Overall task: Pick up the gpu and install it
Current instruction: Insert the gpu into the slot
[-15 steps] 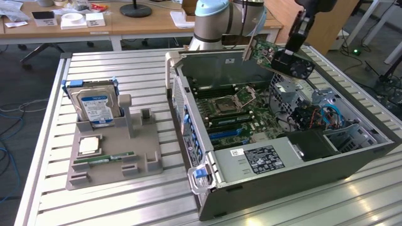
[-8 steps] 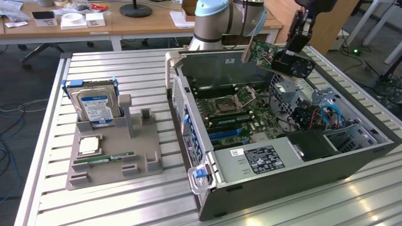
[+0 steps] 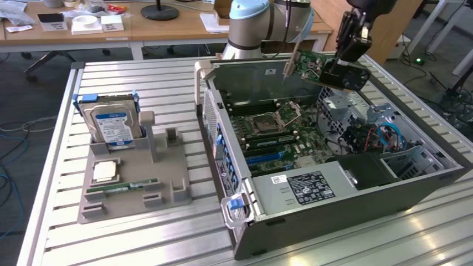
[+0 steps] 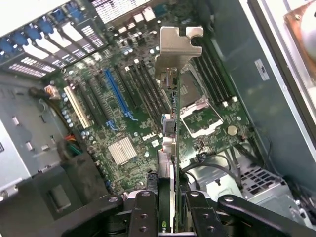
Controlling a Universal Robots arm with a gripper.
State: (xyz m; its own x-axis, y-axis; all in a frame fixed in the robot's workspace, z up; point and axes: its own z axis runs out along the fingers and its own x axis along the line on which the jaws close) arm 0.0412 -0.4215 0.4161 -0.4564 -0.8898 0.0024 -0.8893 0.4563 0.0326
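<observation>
The gpu, a green circuit card with a pale metal bracket strip hanging from one end, is in the air over the far end of the open computer case. My gripper is shut on the card's end away from the bracket. In the wrist view the gpu is seen edge-on, bracket outermost, between the black fingers of my gripper. Under it lies the motherboard with its blue slot and the CPU socket. The card is clear of the board.
On the exterior view's left a grey holder tray carries a silver hard drive, a CPU and a green memory stick. Cables and a drive cage fill the case's right side. A wooden desk stands behind.
</observation>
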